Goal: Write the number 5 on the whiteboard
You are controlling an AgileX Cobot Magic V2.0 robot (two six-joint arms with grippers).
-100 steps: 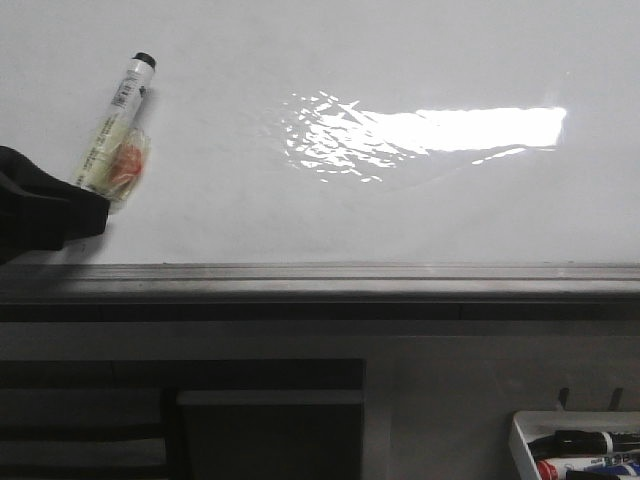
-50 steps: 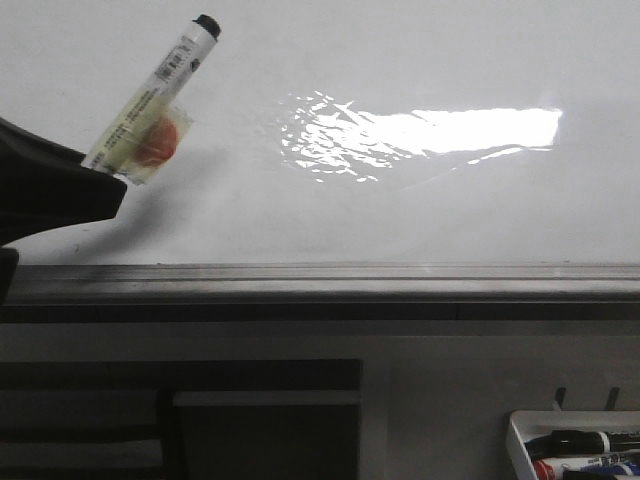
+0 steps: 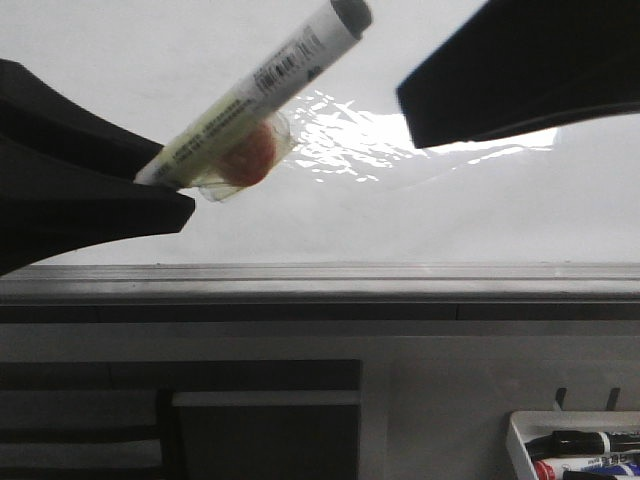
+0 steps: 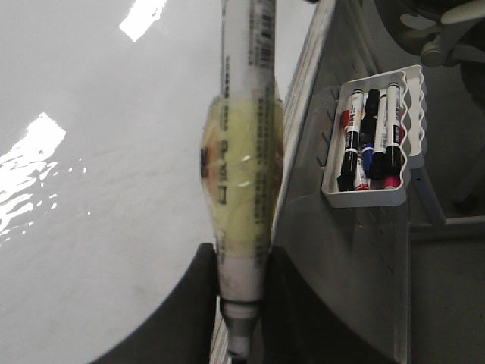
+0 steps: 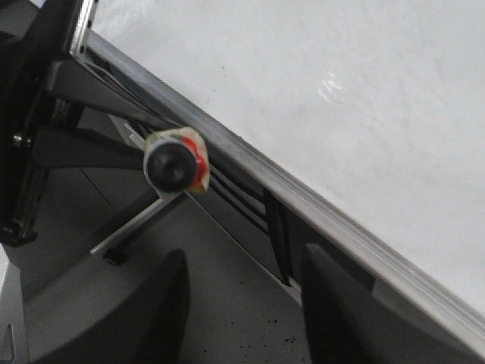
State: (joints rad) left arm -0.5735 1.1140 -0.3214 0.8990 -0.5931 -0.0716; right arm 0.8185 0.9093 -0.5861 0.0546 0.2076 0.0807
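**Marker held up before an unmarked whiteboard**

The left gripper (image 3: 150, 190) was clenched on a marker (image 3: 255, 95) wrapped in clear tape, its capped end slanting up across the whiteboard (image 3: 300, 220). The board's surface showed only glare, with no number 5 visible on it. To the right of the marker, the right gripper (image 3: 420, 100) hung in front of the board, its fingers (image 5: 163, 303) spread apart and holding nothing. Below the board's grey rail (image 3: 320, 280), to the right, a white tray (image 3: 520, 440) held more markers.

Blank whiteboard (image 3: 300, 220), grey btm rail (image 3: 320, 280)
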